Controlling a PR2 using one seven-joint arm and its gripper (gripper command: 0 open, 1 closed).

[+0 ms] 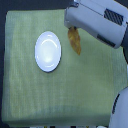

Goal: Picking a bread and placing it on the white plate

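The bread (75, 41) is seen against the green-covered desk (30, 95), at three o'clock from the plate (48, 51), near it but apart. The tool (71, 28) covers its twelve-o'clock end; I cannot tell whether it grips. The bread is probably light, soft and crushable, best held gently across its thick middle.

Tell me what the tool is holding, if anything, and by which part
I cannot tell whether it holds anything; if it does, it is the bread, by its upper end, which disappears under the arm; the tool itself is hidden, so any hold cannot be seen.

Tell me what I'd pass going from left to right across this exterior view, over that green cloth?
White plate → bread, its upper end under the robot's arm. The fingers are hidden by the arm, so I leave them out.
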